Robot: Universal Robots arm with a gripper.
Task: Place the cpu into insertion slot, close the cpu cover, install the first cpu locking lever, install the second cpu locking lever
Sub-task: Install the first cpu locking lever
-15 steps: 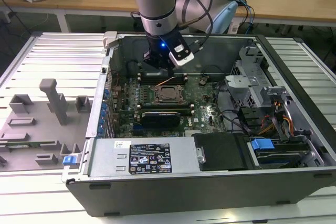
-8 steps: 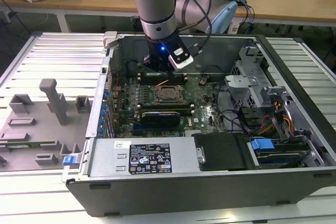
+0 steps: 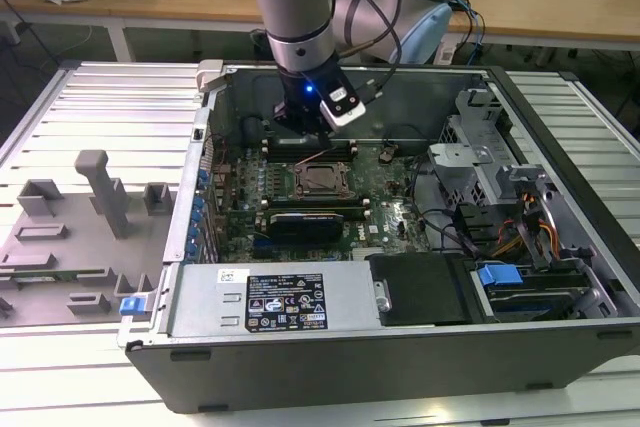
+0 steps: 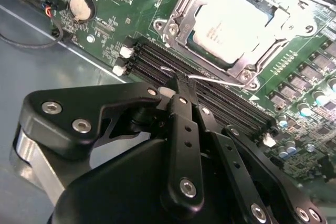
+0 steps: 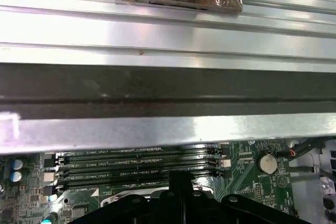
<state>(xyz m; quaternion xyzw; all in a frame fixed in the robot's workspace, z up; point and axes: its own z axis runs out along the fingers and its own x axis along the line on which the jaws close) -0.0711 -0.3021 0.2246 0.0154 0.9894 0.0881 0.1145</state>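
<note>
The cpu [image 4: 233,19] lies flat in the insertion slot [image 3: 322,179], its pale silver top showing through the window of the cpu cover [image 4: 184,11]. The cover is down over it. A thin silver wire lever [image 4: 220,81] runs along the slot's near edge, between the slot and the black memory slots [image 4: 157,56]. My gripper [image 4: 176,83] hangs low over those memory slots with its black fingers together, and its tips meet the lever's hooked end. I cannot tell if the wire is pinched. In the exterior view the gripper [image 3: 316,137] stands just behind the slot.
The open computer case [image 3: 560,247] rings the green motherboard [image 3: 390,207]; its dark back wall [image 5: 168,87] stands close beyond the memory slots [image 5: 139,163]. A coin battery [image 4: 81,6], drive cages and cables [image 3: 530,227] lie at the exterior view's right. Grey fixtures [image 3: 100,197] stand outside at its left.
</note>
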